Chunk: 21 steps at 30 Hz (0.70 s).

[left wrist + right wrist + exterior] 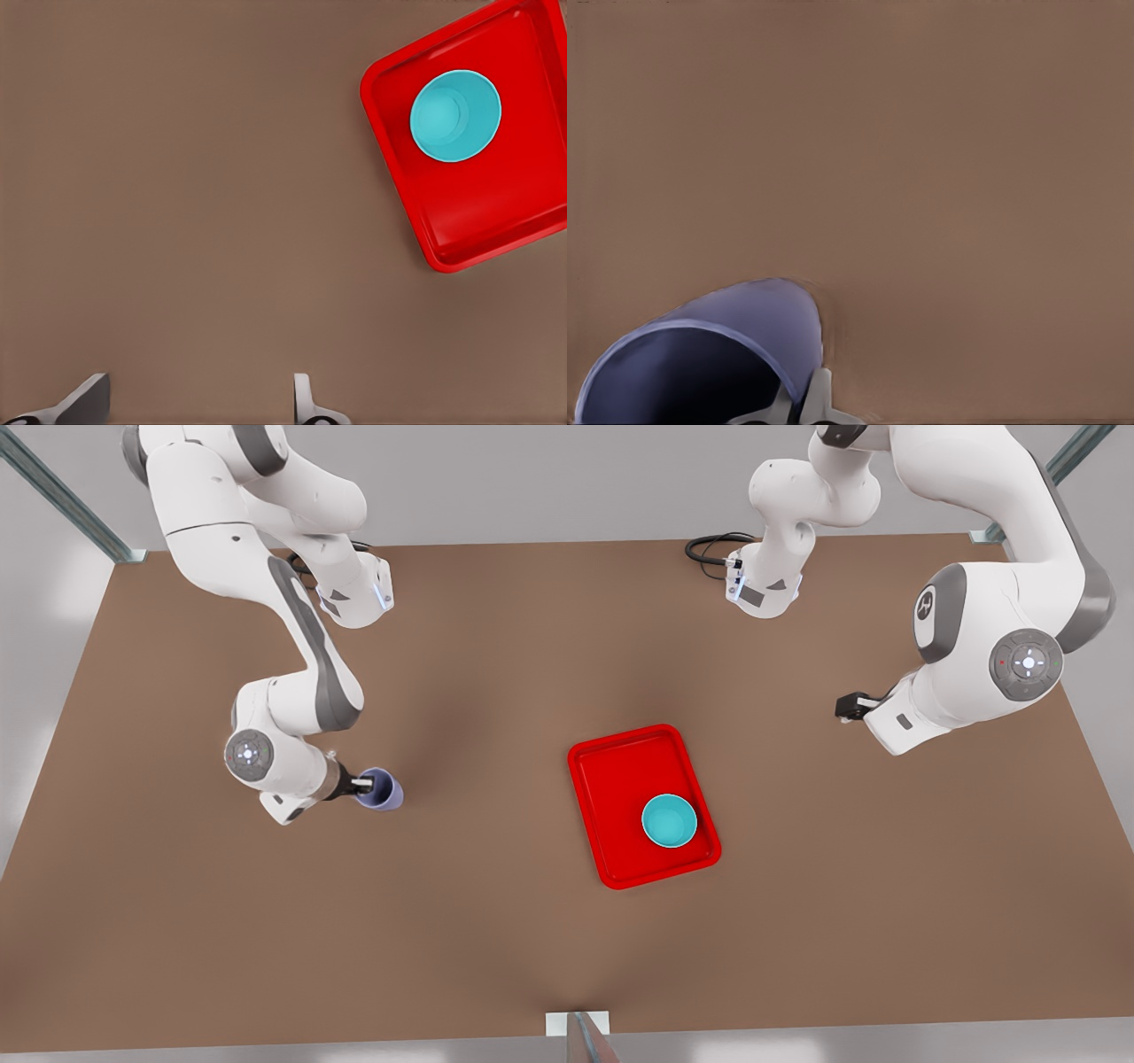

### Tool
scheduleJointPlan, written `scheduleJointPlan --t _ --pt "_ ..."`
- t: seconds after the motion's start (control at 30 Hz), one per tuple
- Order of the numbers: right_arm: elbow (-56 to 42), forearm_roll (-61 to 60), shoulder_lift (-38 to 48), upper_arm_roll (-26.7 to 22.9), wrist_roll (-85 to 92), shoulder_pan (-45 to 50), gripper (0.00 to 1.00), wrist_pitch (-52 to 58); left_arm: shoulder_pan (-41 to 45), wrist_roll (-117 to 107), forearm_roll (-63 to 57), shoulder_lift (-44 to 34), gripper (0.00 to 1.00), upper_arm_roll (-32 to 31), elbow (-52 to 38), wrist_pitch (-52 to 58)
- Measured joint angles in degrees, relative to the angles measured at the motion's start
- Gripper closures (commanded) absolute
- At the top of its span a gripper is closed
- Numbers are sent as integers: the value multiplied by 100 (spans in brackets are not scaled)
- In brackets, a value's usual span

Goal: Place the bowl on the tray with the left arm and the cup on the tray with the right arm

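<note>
Right tool [365, 784] was clamped on the lavender cup's [383, 790] rim, on the surface [496, 646] well apart from the tray [611, 815]. Left tool [848, 707] hung released; teal bowl [669, 820] sat upright on the tray.

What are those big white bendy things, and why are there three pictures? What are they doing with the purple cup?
The white bendy things are two robot arms. Each ends in a black gripper with two fingers, like a pinching hand.

The big picture looks down on the brown table from a camera that stands apart. The other two come from small cameras on the arms' wrists, so they look down past the fingers.

On the table lies a red tray, and the teal bowl already sits inside it.

The right gripper, on the front view's left, pinches the rim of the lavender cup, away from the tray. Its wrist picture shows the cup up close.

The left gripper, on the front view's right, is open, holds nothing, and waits off to the side of the tray.
</note>
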State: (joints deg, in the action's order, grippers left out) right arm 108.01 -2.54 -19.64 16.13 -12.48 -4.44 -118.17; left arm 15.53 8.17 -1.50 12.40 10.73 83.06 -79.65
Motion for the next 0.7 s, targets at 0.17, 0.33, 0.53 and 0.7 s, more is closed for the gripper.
scheduleJointPlan --t 0.17,0.33,0.53,0.7 --pt "-969 5 -530 810 -999 12 79 5 2 0 1 0 0 0 -17 2" --pt "-1876 41 -1093 998 -2217 917 79 1 1 0 -5 0 0 5 -18 2" --pt "-2947 41 -1767 997 -3227 1912 79 -43 7 0 -14 -9 0 6 -18 4" --pt "-3543 33 -2141 988 -3679 2424 79 -66 3 0 -16 -9 0 7 -18 2"
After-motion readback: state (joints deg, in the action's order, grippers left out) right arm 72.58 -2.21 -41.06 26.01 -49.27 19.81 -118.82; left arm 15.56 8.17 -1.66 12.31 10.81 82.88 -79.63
